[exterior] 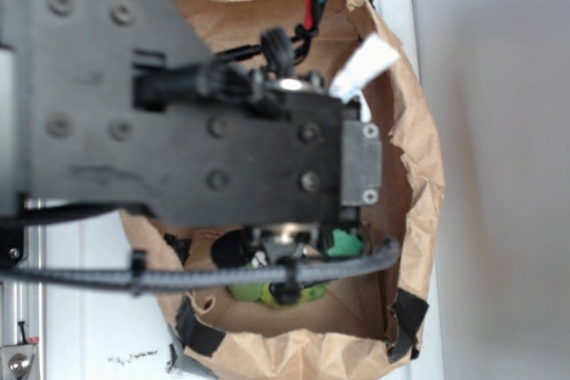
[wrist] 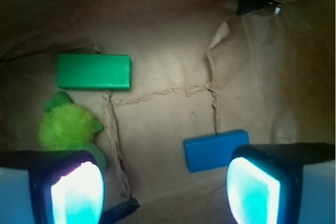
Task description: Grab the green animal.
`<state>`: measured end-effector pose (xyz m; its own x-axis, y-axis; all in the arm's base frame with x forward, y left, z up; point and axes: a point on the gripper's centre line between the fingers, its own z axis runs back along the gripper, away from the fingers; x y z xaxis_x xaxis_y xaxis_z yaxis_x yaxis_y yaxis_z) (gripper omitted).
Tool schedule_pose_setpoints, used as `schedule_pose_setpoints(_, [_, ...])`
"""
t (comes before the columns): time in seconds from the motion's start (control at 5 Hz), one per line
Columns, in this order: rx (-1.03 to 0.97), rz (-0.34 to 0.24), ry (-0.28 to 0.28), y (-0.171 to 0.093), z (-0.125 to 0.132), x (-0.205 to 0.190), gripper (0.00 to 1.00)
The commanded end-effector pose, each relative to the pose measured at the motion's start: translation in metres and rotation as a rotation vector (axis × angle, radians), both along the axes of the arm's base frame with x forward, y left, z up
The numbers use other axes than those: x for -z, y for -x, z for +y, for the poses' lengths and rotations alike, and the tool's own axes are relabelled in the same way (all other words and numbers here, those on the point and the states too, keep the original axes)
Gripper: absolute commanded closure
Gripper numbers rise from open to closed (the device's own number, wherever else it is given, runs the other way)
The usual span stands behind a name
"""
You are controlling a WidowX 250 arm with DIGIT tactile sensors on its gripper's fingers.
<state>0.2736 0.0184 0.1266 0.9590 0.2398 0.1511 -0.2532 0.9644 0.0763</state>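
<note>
Nothing is being held: the pincer is hanging with pads apart inside the brown paper bag, the fuzzy lime-green plush animal lying just beside its left-hand pad, ungrasped.

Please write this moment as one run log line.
gripper: jaws open, empty | green animal: near one finger, ungrasped | green block: beside animal | phase: approach

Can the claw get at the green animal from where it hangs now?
Probably yes: the open claw hangs inside the bag, and the green animal lies uncovered near one finger, apart from the green block.
</note>
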Motion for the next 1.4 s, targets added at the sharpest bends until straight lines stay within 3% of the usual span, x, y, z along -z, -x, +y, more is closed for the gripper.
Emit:
schedule_pose_setpoints(0.0, [0.078, 0.002, 0.064, 0.007, -0.036, 0.019, 0.0])
schedule_pose_setpoints(0.4, [0.234, -0.013, 0.149, 0.015, -0.065, 0.029, 0.0])
schedule_pose_setpoints(0.8, [0.221, -0.04, 0.1, 0.004, -0.075, 0.049, 0.0])
schedule_pose_setpoints(1.2, [0.221, -0.04, 0.1, 0.004, -0.075, 0.049, 0.0])
